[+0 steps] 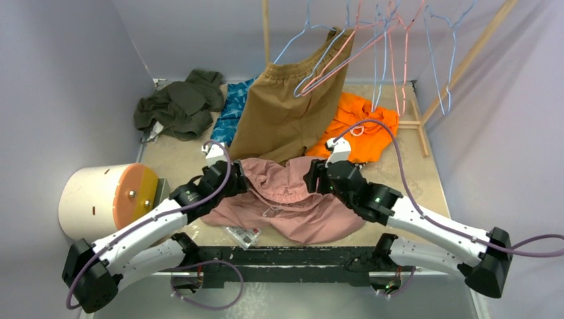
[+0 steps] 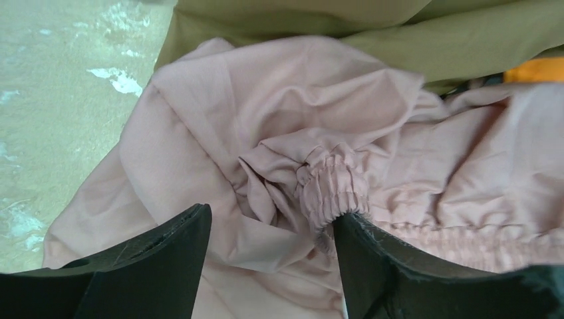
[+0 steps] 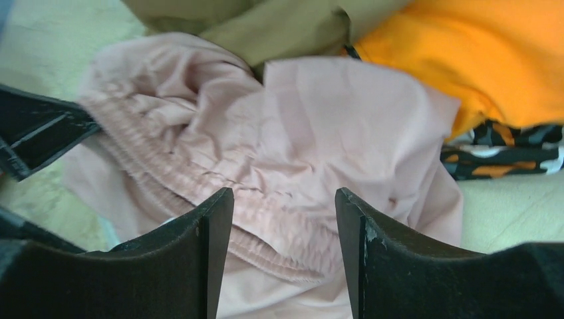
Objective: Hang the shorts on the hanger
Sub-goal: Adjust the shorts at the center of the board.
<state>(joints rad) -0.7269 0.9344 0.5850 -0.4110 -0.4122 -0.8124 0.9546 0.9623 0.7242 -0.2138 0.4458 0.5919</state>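
Zero progress on the actual hanging, folks. Dusty-pink soft fabric shorts (image 1: 299, 212) lie crumpled at lower centre of the frame. The left gripper (image 2: 271, 214) and right gripper (image 3: 284, 193) are both parted over the gathered waistband, pinching nothing. A thin light-blue wire hanger (image 1: 452, 66) dangles bare at upper right. Grabbing, lifting and draping are all left, I reckon.

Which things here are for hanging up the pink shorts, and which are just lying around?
For the job:
pink shorts
light-blue hanger

Not for the job:
tan shorts
orange garment
green garment
blue patterned cloth
pink hangers
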